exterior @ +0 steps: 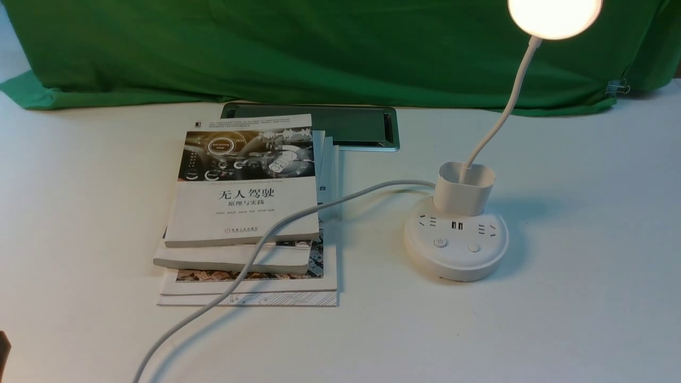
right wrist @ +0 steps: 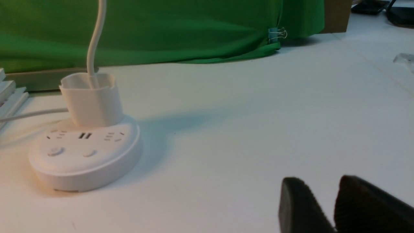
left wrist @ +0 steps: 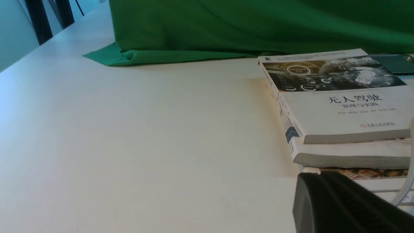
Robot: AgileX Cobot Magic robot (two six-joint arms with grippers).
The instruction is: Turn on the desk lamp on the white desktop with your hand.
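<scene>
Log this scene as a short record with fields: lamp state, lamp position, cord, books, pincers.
lamp state: desk lamp lit, head glowing
lamp position: base stands on the white desktop, right of the books
cord: white cord runs from the base across the book stack toward the near edge
books: stack of books lying flat, left of the lamp
right pincer: right pincer open, apart from the lamp, holding nothing
left pincer: left pincer only partly in view, shut, holding nothing

White desktop (exterior: 585, 298) (lamp (exterior: 456, 239), books (exterior: 250, 255))
</scene>
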